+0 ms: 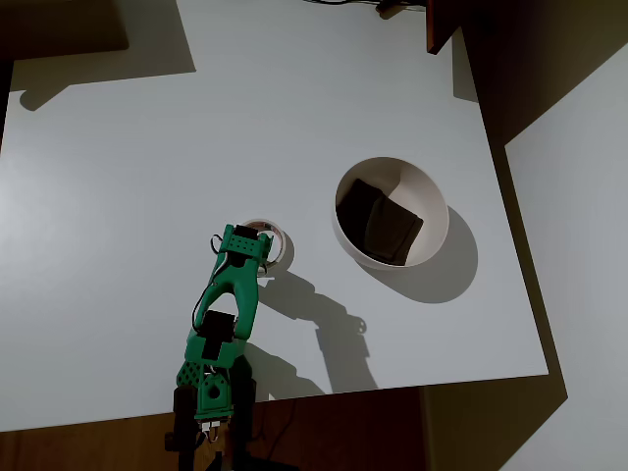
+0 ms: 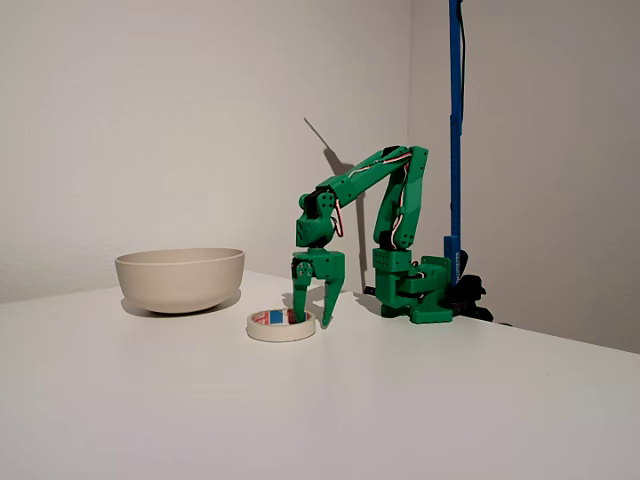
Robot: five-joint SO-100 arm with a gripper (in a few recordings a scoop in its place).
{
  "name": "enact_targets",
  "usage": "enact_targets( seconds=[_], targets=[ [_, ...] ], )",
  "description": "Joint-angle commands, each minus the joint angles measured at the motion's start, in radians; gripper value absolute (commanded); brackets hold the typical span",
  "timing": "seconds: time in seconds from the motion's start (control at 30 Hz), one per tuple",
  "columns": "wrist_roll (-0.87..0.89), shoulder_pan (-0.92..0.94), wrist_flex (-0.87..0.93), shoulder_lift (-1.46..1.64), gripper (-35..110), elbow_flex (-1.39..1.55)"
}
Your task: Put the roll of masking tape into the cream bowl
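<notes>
The tool (image 2: 314, 318) is spread open astride the wall of the roll of masking tape (image 2: 281, 325), mid-tabletop; it should be closed squarely before lifting toward the cream bowl (image 2: 180, 279).

A white table (image 1: 147, 196) carries 3 things: the cream bowl (image 1: 429, 201) toward the right in the overhead view, the roll of masking tape (image 2: 281, 326) lying flat well left of it, and the green arm's base (image 2: 415, 298) at the near edge.
</notes>
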Motion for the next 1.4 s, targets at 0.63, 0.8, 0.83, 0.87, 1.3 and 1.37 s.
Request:
enact_targets(
  seconds=[0.63,0.8,0.83,0.87,1.3,1.37],
  targets=[
    [-0.041,-0.037,0.011,0.227,-8,-0.011],
    [-0.032,-0.040,0.149,0.598,-8,-0.012],
    [-0.028,-0.044,0.184,0.696,-8,-0.012],
    [-0.025,-0.048,0.221,0.802,-8,-0.014],
    [-0.103,0.207,0.245,1.339,-8,-0.035],
    [-0.110,0.265,0.209,1.324,-8,-0.055]
  ],
)
